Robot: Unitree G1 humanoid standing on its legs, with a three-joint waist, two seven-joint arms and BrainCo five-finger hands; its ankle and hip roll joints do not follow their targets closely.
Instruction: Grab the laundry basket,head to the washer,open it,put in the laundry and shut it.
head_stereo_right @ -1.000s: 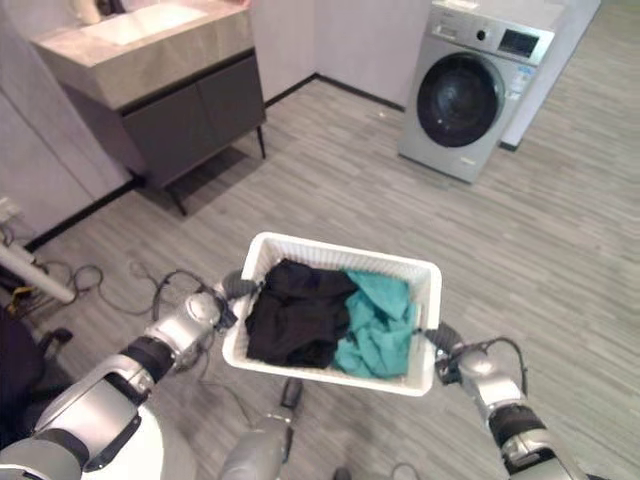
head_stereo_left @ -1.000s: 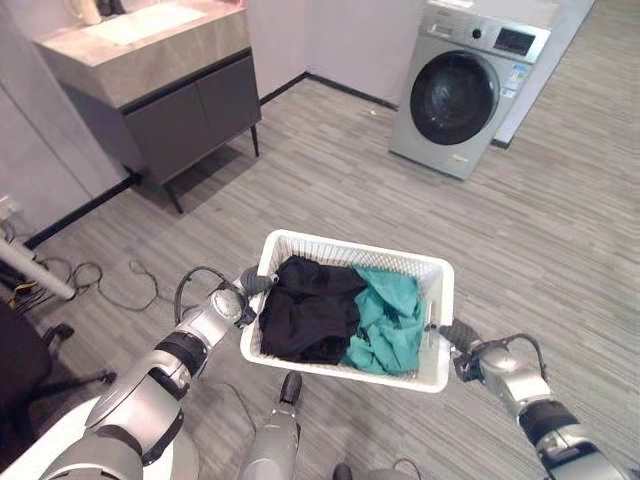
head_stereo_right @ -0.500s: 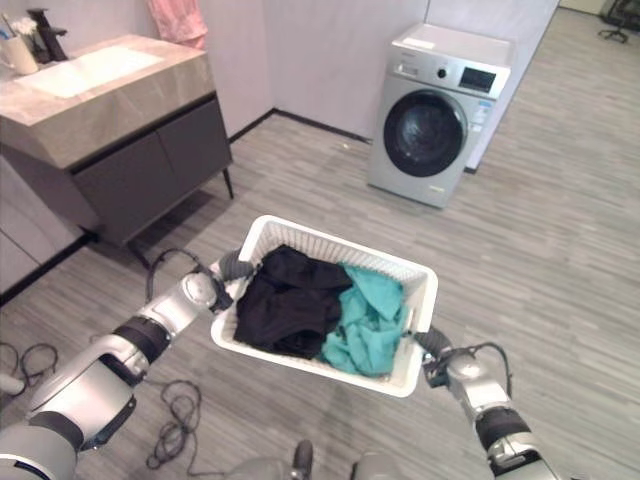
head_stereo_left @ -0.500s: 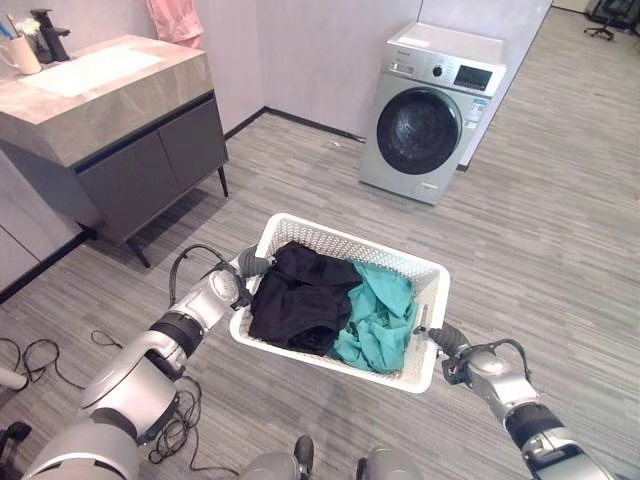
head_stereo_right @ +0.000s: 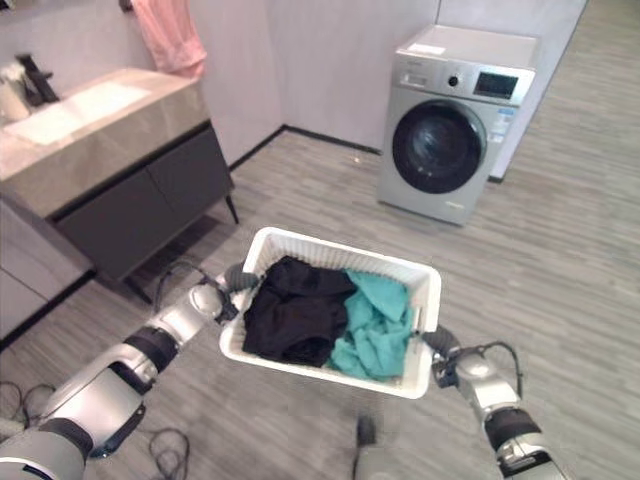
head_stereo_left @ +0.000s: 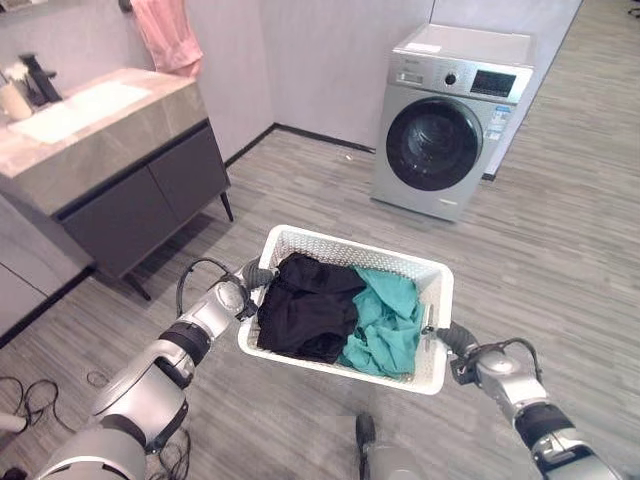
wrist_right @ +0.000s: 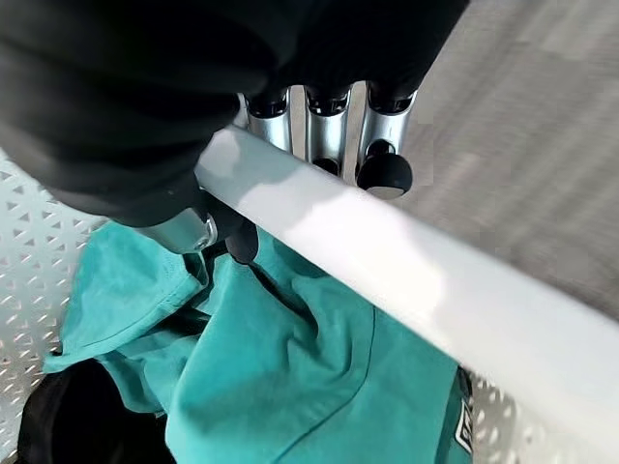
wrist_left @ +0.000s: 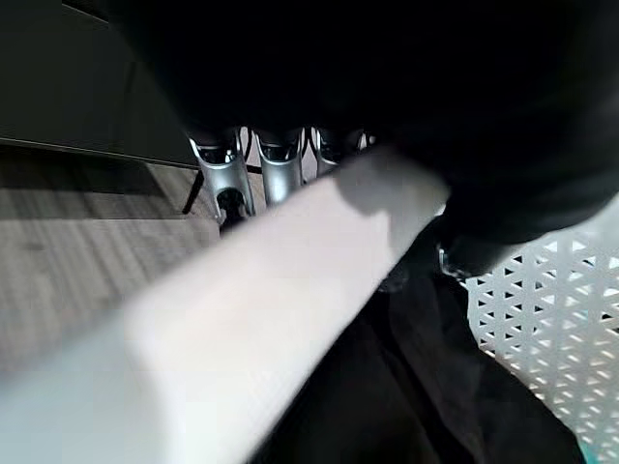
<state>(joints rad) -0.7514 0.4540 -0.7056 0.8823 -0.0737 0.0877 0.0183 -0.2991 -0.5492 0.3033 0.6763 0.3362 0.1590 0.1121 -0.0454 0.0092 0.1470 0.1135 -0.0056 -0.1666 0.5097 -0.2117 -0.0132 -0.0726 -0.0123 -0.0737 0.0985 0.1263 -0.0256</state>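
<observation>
While we carry the white perforated plastic laundry basket (head_stereo_left: 425,375), the silver front-loading washer (head_stereo_left: 452,122) stands ahead.
Both robot hands, left robot hand (head_stereo_left: 252,281) and right robot hand (head_stereo_left: 452,344), clasp its stiff rim; the soft load looks light.

Washer (head_stereo_left: 452,130) display panel (head_stereo_left: 499,83), at 1 o'clock from the door: showed marks too small to read.
Washer front sticker (head_stereo_left: 497,122), at 3 o'clock from the door: carried blue and white print, not legible.
White sheet (head_stereo_left: 424,47) on the washer's top: any print was too small to read.
Teal garment (wrist_right: 290,358) in the laundry basket (head_stereo_left: 350,243): bore a dark printed patch (wrist_right: 462,425) whose letters could not be made out.
Readable text overall: none.
</observation>
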